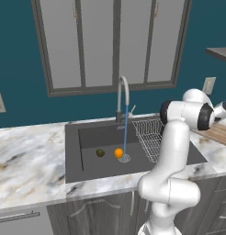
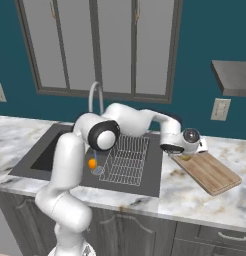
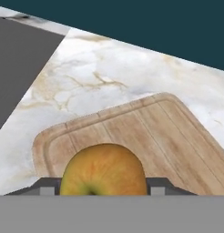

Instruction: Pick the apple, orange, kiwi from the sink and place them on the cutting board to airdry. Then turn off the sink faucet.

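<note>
Marble counter surrounds the sink, whose basin holds the orange and the kiwi near the drain, with water running from the sink faucet. Right of the sink lies the cutting board, bare. Above its far edge the gripper is clamped on the apple: firm, smooth, likely slippery wet; best gripped across its widest part.
</note>
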